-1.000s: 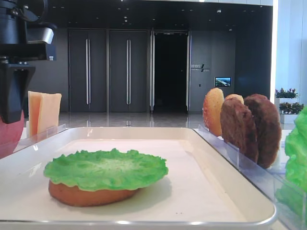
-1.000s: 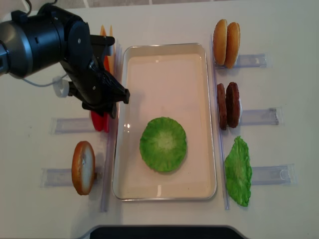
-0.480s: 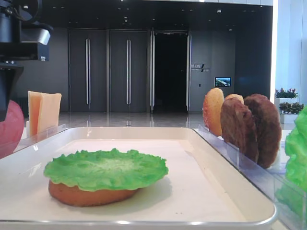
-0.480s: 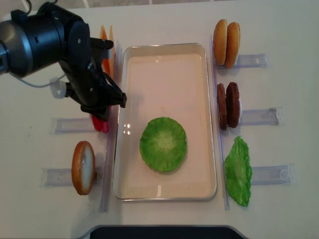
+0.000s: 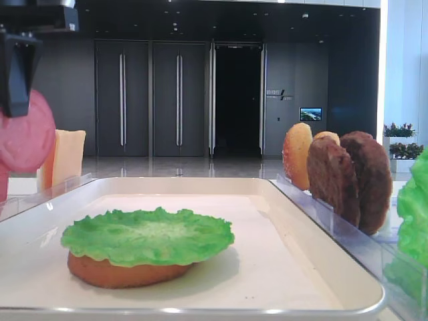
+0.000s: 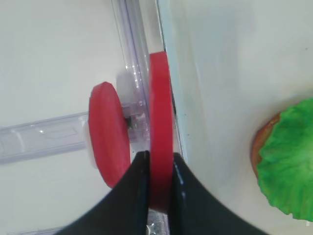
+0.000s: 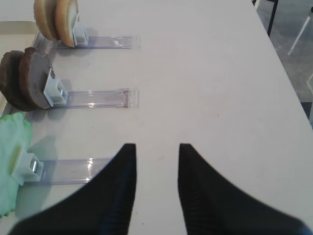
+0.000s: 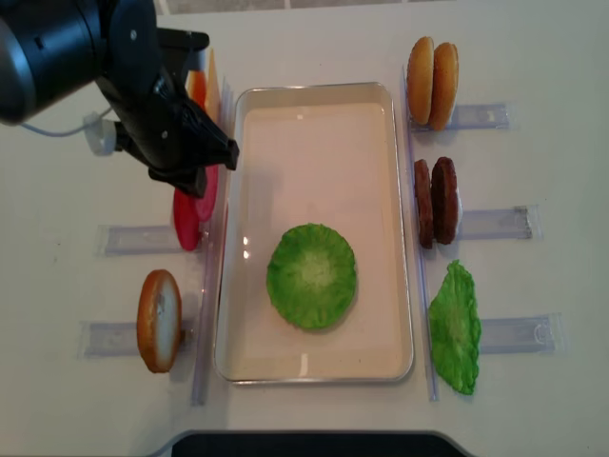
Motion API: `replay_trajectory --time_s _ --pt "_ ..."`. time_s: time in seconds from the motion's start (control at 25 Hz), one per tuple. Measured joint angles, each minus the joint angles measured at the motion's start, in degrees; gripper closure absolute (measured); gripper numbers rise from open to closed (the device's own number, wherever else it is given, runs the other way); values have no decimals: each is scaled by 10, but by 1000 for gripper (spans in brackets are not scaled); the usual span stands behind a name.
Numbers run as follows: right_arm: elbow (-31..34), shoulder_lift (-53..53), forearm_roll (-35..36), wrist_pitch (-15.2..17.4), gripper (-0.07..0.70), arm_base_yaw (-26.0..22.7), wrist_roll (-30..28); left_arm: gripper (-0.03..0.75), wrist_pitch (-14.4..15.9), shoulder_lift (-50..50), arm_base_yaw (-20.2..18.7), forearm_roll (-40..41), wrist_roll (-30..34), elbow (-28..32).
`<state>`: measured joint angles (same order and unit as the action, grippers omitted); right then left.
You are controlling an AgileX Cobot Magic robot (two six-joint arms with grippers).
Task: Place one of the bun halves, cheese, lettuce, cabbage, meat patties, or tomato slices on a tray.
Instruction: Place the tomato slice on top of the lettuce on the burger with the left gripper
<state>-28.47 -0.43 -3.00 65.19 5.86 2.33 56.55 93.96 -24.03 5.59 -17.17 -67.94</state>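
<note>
My left gripper [image 6: 160,166] is shut on a red tomato slice [image 6: 160,117], held on edge just above its clear holder beside the tray's left rim [image 8: 230,190]. A second tomato slice [image 6: 110,132] stands in the holder. In the overhead view the left gripper [image 8: 200,179] hangs over the held slice [image 8: 207,197]. In the tray, a lettuce leaf [image 8: 311,276] lies on a bun half [image 5: 124,274]. My right gripper [image 7: 156,152] is open over bare table, with nothing between its fingers.
Right of the tray stand two bun halves [image 8: 433,69], two meat patties [image 8: 436,202] and a lettuce leaf [image 8: 455,327] in clear holders. Cheese slices [image 8: 205,81] stand at the back left, and another bun half [image 8: 159,320] at the front left.
The left gripper has shut on one tomato slice and lifted it up out of the holder; the slice now hangs higher in the low side view. Nothing else moved.
</note>
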Motion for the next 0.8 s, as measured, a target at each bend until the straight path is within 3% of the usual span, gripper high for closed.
replay_trajectory --time_s 0.36,0.56,0.8 --pt "0 0 0 0 395 0 0 654 54 -92 0 -5 0 -3" --pt "0 0 0 0 395 0 0 654 53 -156 -6 -17 -12 63" --pt "0 0 0 0 395 0 0 654 27 -211 -48 -26 -51 125"
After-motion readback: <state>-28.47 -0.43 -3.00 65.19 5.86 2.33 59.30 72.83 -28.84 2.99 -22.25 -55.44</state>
